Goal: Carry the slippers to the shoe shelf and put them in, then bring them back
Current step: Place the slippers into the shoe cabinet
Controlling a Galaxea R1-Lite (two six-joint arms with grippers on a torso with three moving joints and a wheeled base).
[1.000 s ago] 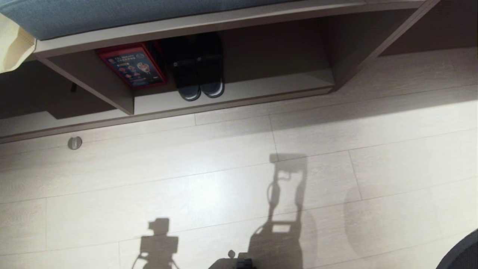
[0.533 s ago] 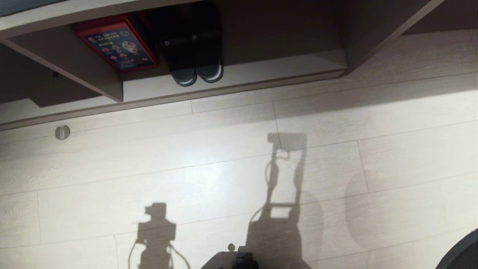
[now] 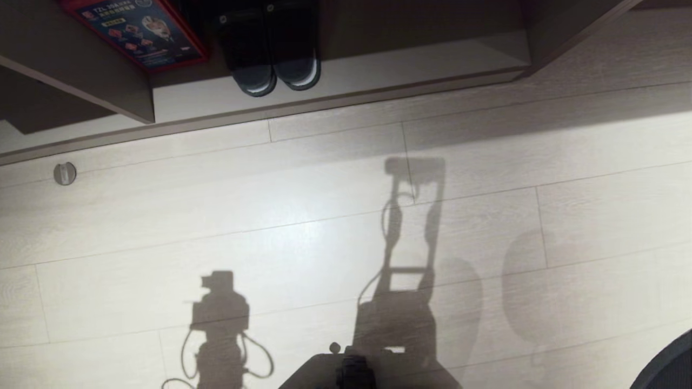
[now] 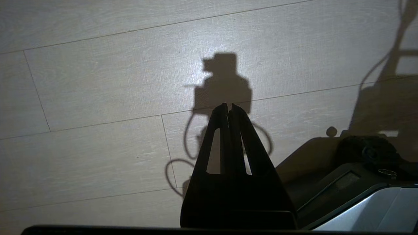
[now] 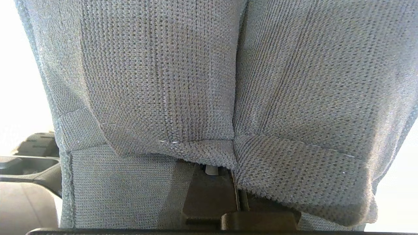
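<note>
The grey-blue knit slippers (image 5: 156, 81) fill the right wrist view, two of them side by side right in front of the camera. My right gripper (image 5: 215, 186) is shut on them; only dark parts of it show under the fabric edge. The shoe shelf (image 3: 411, 62) runs along the top of the head view, a low beige cubby with a pale floor board. Neither arm shows in the head view. In the left wrist view my left gripper (image 4: 228, 106) hangs shut and empty over the floor.
A black pair of slippers (image 3: 270, 59) and a red box (image 3: 135, 27) lie in the shelf's left part; its right part is bare. A round metal stop (image 3: 65, 173) sits on the wood floor. My base (image 3: 351, 373) shows at the bottom, a dark curved object (image 3: 670, 362) at bottom right.
The whole head view has shifted: the shelf and floor have slid toward the top of the picture, and the blue cushion above the shelf has left the view. The things themselves have not moved.
</note>
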